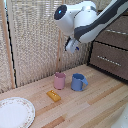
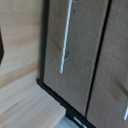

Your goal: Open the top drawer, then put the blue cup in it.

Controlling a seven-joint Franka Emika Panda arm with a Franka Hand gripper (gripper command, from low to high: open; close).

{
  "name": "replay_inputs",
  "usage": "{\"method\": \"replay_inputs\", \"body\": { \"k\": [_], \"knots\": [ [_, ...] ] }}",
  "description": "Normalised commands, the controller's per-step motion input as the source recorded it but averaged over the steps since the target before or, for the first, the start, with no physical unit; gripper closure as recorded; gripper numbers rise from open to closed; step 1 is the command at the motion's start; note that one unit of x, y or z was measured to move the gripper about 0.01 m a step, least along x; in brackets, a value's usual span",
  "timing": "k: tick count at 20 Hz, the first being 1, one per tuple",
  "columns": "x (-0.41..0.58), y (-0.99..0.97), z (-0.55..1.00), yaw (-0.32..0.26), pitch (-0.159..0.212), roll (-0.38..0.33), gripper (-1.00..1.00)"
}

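Top drawer (image 1: 116,26): dark brown front at the exterior view's right, mostly hidden behind the arm; it sits flush with the dresser, closed. In the wrist view a drawer front (image 2: 75,50) with a thin silver bar handle (image 2: 65,37) fills most of the picture; which drawer this is cannot be told.
Lower drawer (image 1: 111,59): same dark wood, silver handle, closed, just above the desk's back edge.
Blue cup (image 1: 77,82): upright on the desk, handle turned toward the exterior view's right, in front of the dresser and apart from it.
Pink cup (image 1: 59,80): upright, just beside the blue cup on the exterior view's left, not touching.
Yellow block (image 1: 53,95): lies flat in front of the pink cup.
Plate (image 1: 20,117): white, patterned rim, at the desk's near corner on the exterior view's left, well apart from the cups.
Writing: none readable.
Desk (image 1: 95,107): light wood planks, open surface in front of the cups and dresser.
Gripper (image 1: 72,46): raised above the cups, near the dresser's edge, touching nothing; it is open.
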Motion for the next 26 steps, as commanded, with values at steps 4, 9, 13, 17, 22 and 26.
{"method": "replay_inputs", "body": {
  "k": [4,9,13,17,22,26],
  "knots": [
    [0.106,-0.17,0.06,-0.138,-0.003,-0.350,-1.00],
    [0.070,-0.23,0.08,-0.090,-0.066,-0.345,-1.00],
    [-0.018,-0.50,0.08,0.002,-0.100,-0.319,-1.00],
    [-0.017,-0.63,0.14,0.002,-0.091,-0.279,-1.00],
    [-0.085,-0.64,0.23,0.018,-0.088,-0.246,-1.00],
    [-0.247,-0.54,0.49,0.035,-0.032,-0.195,-1.00]
  ]
}}
